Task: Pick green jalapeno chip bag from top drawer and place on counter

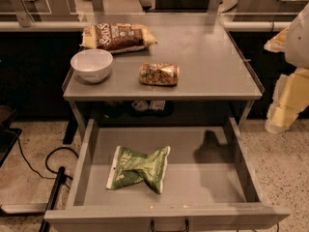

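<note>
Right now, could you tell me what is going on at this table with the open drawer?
The green jalapeno chip bag lies crumpled in the open top drawer, left of centre, untouched. The robot's gripper hangs at the right edge of view, beside the counter, apart from the bag. The counter holds a white bowl, a brown-and-cream bag and a small golden-brown can.

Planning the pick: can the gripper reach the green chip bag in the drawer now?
Probably yes. The top drawer stands open, the green jalapeno chip bag lies uncovered, and the gripper hangs right of the counter.
</note>
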Available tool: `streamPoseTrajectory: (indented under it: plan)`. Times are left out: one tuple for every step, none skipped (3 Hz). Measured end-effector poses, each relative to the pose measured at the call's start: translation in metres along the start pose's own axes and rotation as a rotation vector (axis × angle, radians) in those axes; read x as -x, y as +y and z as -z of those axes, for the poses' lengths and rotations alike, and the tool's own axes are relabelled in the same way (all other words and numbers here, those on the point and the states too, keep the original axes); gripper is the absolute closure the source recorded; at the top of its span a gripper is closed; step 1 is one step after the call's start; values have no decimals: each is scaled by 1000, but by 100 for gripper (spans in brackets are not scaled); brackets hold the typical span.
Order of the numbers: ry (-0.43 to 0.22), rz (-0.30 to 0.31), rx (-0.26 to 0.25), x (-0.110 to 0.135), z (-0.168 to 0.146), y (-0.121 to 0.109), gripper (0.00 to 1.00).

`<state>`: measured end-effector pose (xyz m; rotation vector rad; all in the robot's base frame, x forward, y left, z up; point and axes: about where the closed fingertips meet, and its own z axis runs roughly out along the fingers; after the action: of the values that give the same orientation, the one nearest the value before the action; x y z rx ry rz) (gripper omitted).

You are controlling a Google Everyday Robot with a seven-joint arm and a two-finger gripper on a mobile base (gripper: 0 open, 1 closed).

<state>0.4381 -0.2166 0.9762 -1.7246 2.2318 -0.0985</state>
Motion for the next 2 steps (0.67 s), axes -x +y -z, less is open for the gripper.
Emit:
streamPoseTrajectory:
  plan:
    - [0,0,0,0,0,0,0]
    - [-51,6,-40,24,-12,-3,0]
